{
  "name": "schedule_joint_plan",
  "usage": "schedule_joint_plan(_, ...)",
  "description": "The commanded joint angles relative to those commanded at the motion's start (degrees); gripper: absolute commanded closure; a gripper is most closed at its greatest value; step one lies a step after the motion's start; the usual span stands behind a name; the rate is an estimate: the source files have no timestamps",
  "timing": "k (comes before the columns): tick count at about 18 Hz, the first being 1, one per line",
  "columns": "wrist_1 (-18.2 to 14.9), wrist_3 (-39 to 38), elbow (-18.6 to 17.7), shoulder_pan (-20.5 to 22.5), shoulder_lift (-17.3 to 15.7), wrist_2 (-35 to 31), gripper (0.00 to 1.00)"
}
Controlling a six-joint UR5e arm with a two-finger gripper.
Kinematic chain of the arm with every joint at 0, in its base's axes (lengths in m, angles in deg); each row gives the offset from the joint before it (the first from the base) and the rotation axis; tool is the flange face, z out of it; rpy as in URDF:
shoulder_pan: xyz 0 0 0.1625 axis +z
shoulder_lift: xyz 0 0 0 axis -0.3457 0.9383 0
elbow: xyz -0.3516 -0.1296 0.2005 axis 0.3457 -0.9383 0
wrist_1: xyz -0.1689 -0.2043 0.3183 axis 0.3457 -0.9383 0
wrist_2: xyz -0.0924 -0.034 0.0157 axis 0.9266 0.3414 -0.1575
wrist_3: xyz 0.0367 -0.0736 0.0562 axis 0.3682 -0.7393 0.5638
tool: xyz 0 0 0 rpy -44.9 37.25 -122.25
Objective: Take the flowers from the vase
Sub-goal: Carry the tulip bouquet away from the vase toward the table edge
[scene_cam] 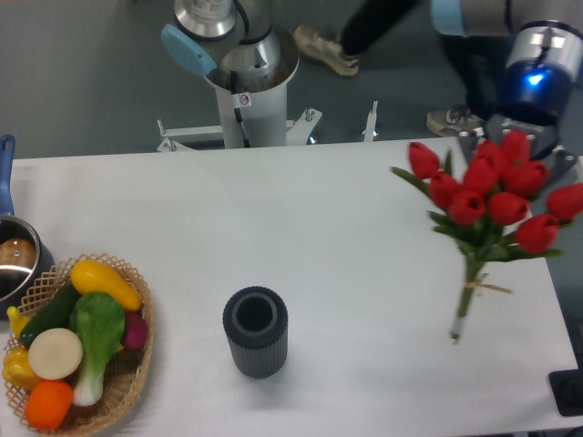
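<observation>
Robot lab, pedestal-mounted arm (239,55), white table (273,228)

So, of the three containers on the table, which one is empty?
The vase: its open top shows nothing inside, while the basket holds vegetables and the pot has contents.

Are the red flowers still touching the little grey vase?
Apart. The fixed camera shows the flowers held up at the far right by the claw, with bare white table between their stem tips and the vase.
</observation>
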Motion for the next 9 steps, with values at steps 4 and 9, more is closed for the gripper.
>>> schedule_joint_plan(4, -0.2, 0.5, 0.4, -0.8, -0.9, -15.5, 1.00)
schedule_joint_plan(9, -1.1, 0.5, -0.1, -3.0, -1.6, -27.0, 1.00)
